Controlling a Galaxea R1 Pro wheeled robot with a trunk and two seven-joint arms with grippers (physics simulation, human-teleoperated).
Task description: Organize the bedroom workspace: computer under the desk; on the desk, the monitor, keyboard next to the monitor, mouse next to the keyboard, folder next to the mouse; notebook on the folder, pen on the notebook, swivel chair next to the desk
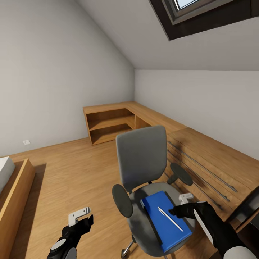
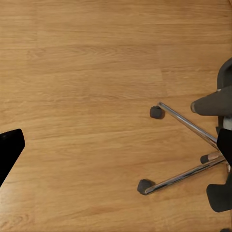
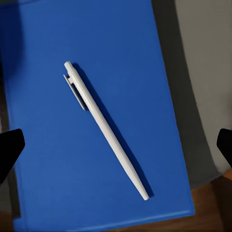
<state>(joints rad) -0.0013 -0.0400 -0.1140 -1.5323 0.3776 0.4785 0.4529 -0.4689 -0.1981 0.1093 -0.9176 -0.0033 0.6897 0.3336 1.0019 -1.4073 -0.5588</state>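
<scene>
- Swivel chair [image 1: 142,162]: stands on the wood floor [image 1: 72,172] of the bedroom, back upright, close beside a low oak dresser [image 1: 201,158] that runs along the wall on the right.
- Folder [image 1: 165,219]: blue, lies flat on the chair seat, one corner reaching past the seat's front edge.
- Pen [image 1: 169,218]: white, lies diagonally on top of the folder; right wrist view confirms it resting on the blue cover [image 3: 96,145], pen [image 3: 104,128] near the middle, clip end toward one corner.
- Right hand [image 1: 184,205]: hovers above the folder's right edge, released; its two dark fingertips show wide apart at either side of the right wrist view, grasping nothing.
- Left hand [image 1: 82,217]: low over bare floor, left of the chair, holding nothing; open or clenched, cannot tell.
- Left wrist view: chrome chair base [image 2: 188,154] with castors on the floor planks.
- Open oak shelf unit [image 1: 109,126] in the far corner.
</scene>
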